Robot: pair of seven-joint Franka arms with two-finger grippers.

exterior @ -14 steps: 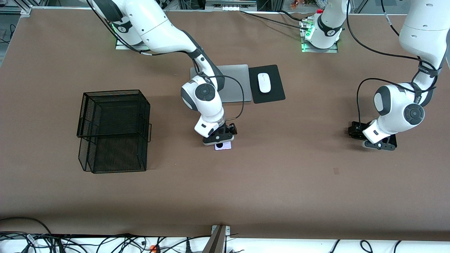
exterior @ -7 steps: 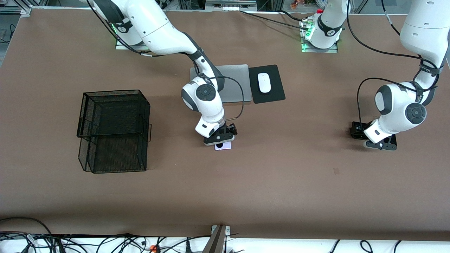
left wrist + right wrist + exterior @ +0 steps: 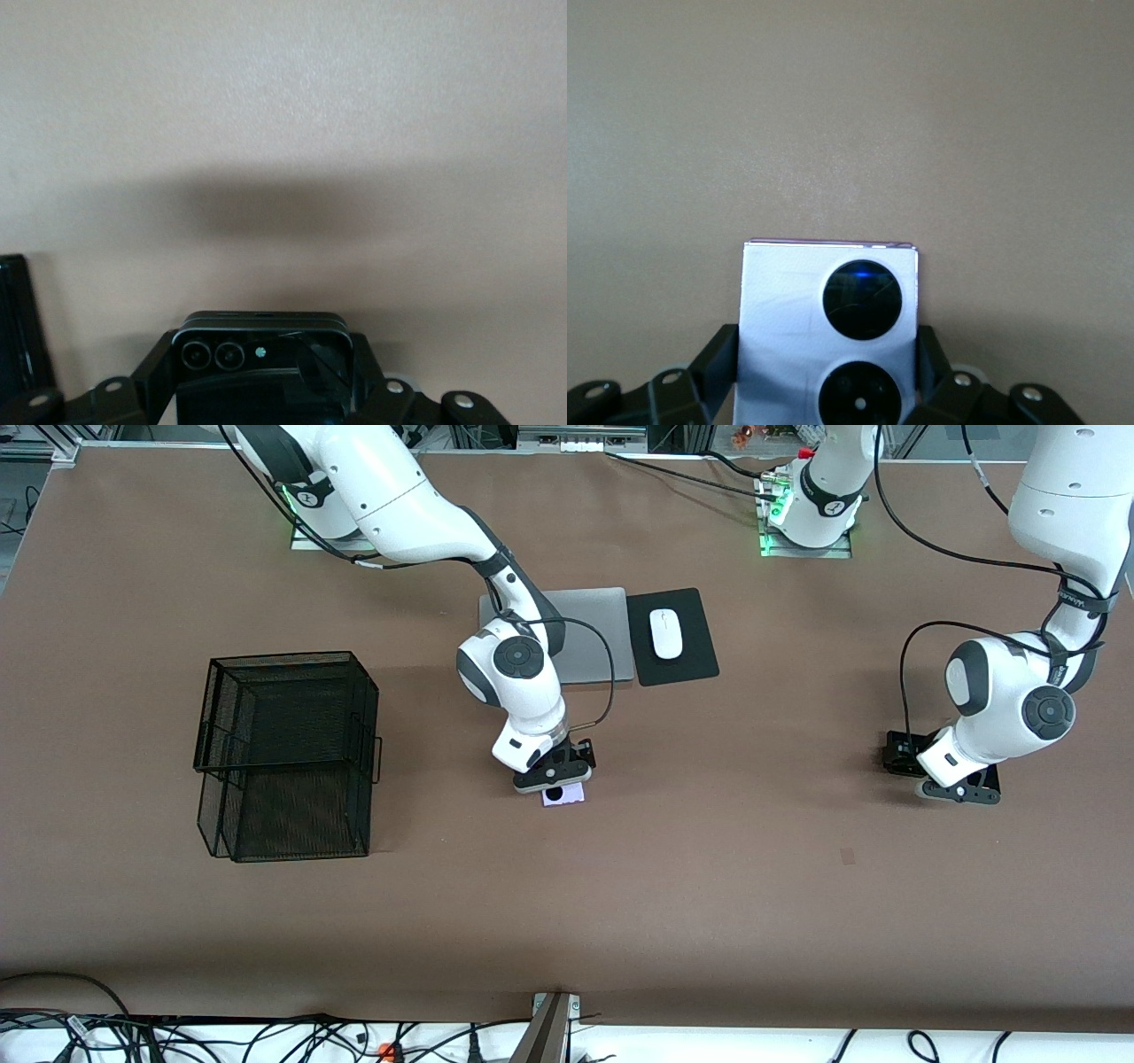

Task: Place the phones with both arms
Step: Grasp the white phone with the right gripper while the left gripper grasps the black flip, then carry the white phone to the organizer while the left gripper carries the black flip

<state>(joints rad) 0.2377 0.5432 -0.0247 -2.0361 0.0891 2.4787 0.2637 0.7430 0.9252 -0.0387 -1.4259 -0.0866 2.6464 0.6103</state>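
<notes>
Two grippers are working low over the table (image 3: 709,886) at once, each on its own phone. I am watching the right gripper (image 3: 551,782) sitting down near the middle of the table, nearer the front camera than the silver laptop (image 3: 580,633) and the white mouse (image 3: 665,633) on its black pad (image 3: 675,638). In the right wrist view its fingers (image 3: 716,365) are pressing against both side edges of the lilac-white folded phone (image 3: 830,323), one finger on each flank, the two black camera circles facing up between them. The phone's free end is sticking out past the fingertips. I am reading this as the fingers closing in on the phone, with both pads touching it.

I am seeing the left gripper (image 3: 959,790) at the left arm's end of the table. In the left wrist view its fingers (image 3: 156,379) are clamped on the flanks of the squarish black folded phone (image 3: 262,372), fully closed onto it; the small twin lenses are lying between the fingers, just inside the tips. A second black slab edge (image 3: 19,328) is showing just outside one finger; I cannot tell what it is.

The black mesh basket (image 3: 285,753) is standing well apart from both grippers, toward the right arm's end of the table.
</notes>
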